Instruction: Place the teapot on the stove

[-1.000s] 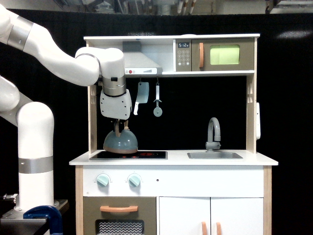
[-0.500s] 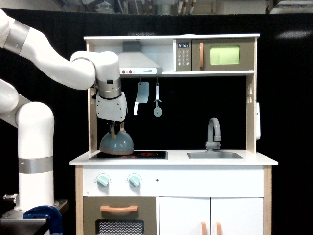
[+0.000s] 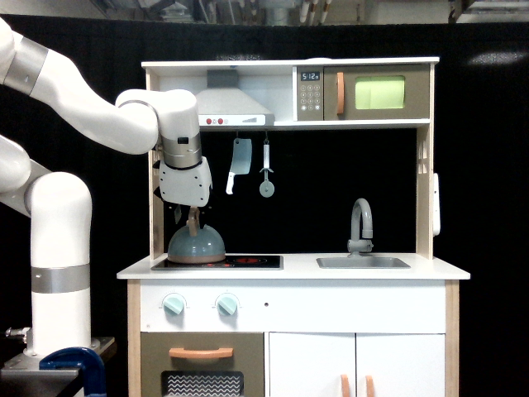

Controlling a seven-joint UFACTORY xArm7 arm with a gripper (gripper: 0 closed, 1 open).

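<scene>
The grey-blue teapot [image 3: 196, 246] rests on the left part of the glossy black stove [image 3: 248, 261], its tan loop handle upright. My gripper [image 3: 187, 215] hangs straight above it, with its fingers down around the top of the handle. One dark finger [image 3: 176, 213] shows to the left of the handle with a small gap between them, so the gripper looks open. The other finger is hidden behind the handle.
A toy kitchen's wooden side post [image 3: 155, 207] stands close beside the gripper on the exterior view's left. A cleaver [image 3: 240, 161] and a utensil [image 3: 266, 174] hang behind. The faucet [image 3: 360, 223] and sink [image 3: 362, 262] lie to the right. The hood [image 3: 231, 107] is overhead.
The teapot moved slightly left on the stove. The gripper followed, and its fingers spread off the handle.
</scene>
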